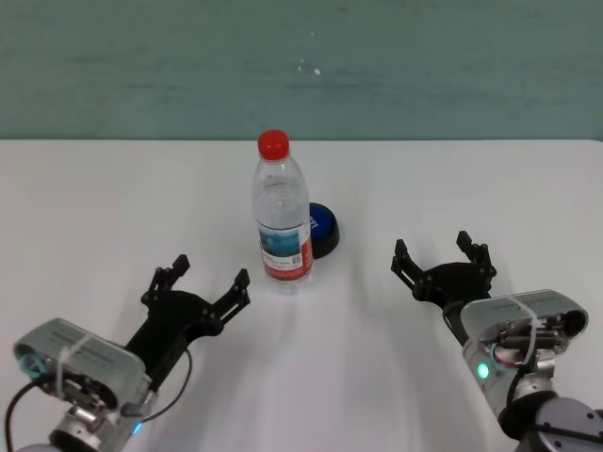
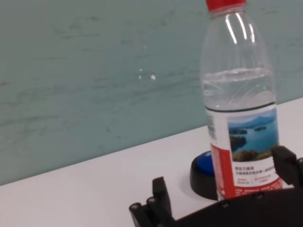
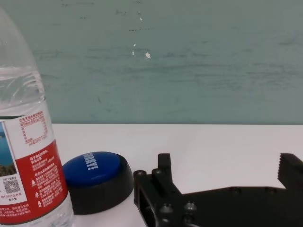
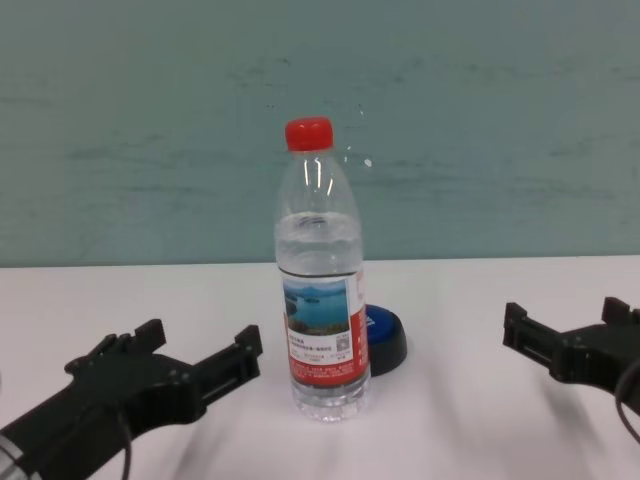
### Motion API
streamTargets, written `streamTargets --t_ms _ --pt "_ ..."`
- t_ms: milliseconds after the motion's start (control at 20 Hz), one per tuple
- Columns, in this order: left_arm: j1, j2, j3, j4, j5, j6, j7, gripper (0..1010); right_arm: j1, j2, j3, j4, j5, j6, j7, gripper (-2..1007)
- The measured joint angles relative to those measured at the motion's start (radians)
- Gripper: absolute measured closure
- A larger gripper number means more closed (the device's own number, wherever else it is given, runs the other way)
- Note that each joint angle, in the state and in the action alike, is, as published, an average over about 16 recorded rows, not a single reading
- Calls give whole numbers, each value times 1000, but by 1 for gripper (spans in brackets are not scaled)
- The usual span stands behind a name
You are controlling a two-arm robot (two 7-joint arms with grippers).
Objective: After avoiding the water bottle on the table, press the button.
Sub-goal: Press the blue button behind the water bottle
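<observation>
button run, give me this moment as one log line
bottle: upright, in front of button | button: unpressed | left gripper: open, near bottle | right gripper: open, right of button

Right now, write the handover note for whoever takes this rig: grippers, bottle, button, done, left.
Left gripper: open, empty, low over the table, on the robot's left of the water bottle.
Right gripper: open, empty, on the bottle's right.
Water bottle: upright, mid-table, red cap on.
Button: directly behind the bottle and slightly to the right, half hidden in the head view; the right wrist view shows it unobstructed.
Done: nothing visible; neither gripper touches the button.
Left: go around the bottle and press the button. The right arm probably has the clearer approach.
</observation>
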Motion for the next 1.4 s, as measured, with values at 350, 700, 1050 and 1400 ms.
streamTargets --t_ms 350,700,1050,1400 --pt "13 7 -20 -11 -14 3 1 0 0 0 0 0 0 0 0 1" --pt "16 9 -40 -11 -22 1 8 0 0 0 0 0 0 0 0 1" --pt "-11 5 -60 23 -22 -8 14 0 0 0 0 0 0 0 0 1" --pt "-57 -1 -71 73 -19 -18 14 0 0 0 0 0 0 0 0 1"
